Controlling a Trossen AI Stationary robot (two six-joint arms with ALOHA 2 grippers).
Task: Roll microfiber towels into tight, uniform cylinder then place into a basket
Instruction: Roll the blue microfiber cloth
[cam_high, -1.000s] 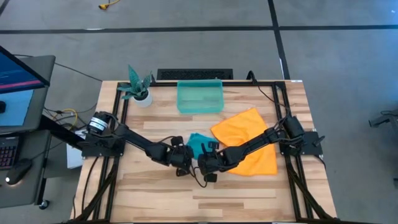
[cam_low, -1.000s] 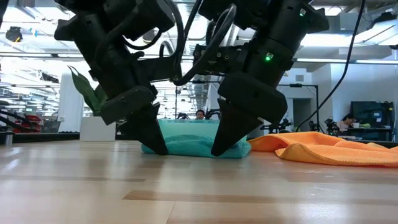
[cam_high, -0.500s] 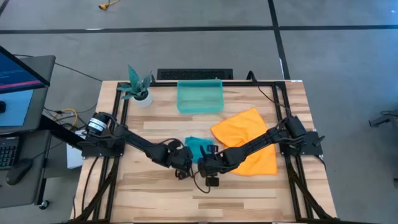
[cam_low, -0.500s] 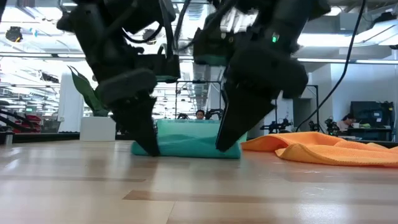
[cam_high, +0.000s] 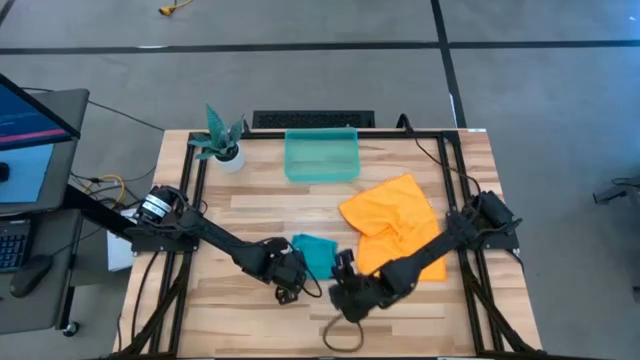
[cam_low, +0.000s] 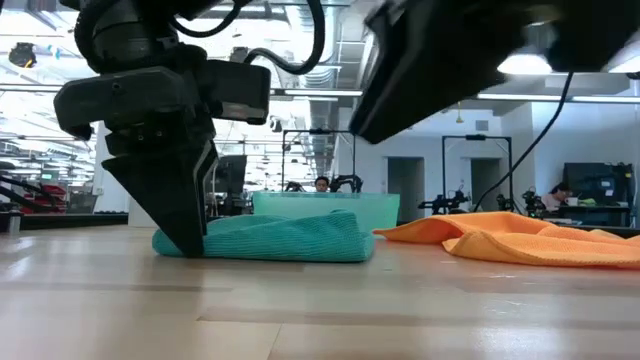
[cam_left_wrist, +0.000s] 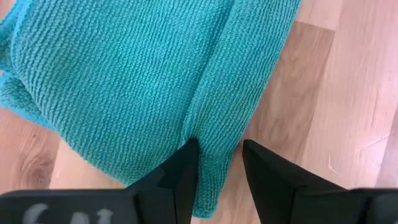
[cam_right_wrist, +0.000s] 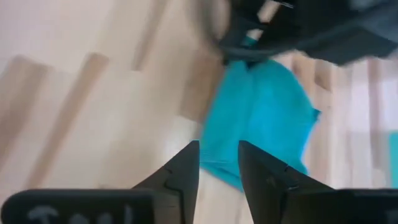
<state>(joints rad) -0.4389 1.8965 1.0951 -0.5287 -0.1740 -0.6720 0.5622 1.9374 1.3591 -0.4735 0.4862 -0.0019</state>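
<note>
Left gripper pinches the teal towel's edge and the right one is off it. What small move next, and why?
Probably bring the right gripper back onto the teal towel. The left gripper pinches only one edge fold, the towel lies flat and loosely folded, and the basket holds no towel.

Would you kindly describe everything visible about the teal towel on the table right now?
The teal towel is a soft, ribbed microfiber cloth, loosely folded into a low, flattish bundle rather than a tight cylinder. It lies on the wooden table near the front middle, apart from the orange towel to its right and from the basket at the back. The left gripper pinches a raised fold along its edge, fingers pressed down at its left end. The right gripper hangs lifted clear, touching nothing.
</note>
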